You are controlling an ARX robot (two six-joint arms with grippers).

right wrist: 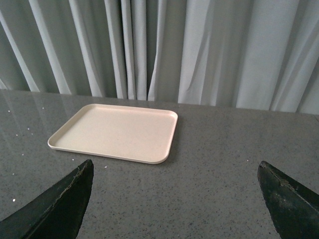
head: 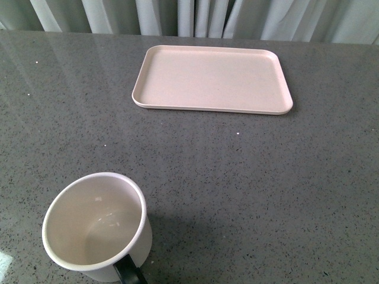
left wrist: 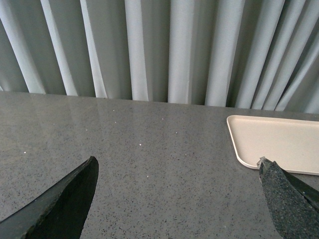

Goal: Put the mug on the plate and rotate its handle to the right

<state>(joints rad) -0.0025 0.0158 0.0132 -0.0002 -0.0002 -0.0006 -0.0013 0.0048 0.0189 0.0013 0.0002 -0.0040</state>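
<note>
The white mug stands upright on the grey table at the near left, cream inside. Its black handle points toward the near edge. Its face print is hidden. The pale pink plate lies flat and empty at the far middle. It also shows in the left wrist view and the right wrist view. Neither arm shows in the front view. My left gripper is open over bare table, with nothing between its jaws. My right gripper is open and empty, with the plate beyond it.
The speckled grey table spans the whole front view. Pale grey curtains hang just behind its far edge.
</note>
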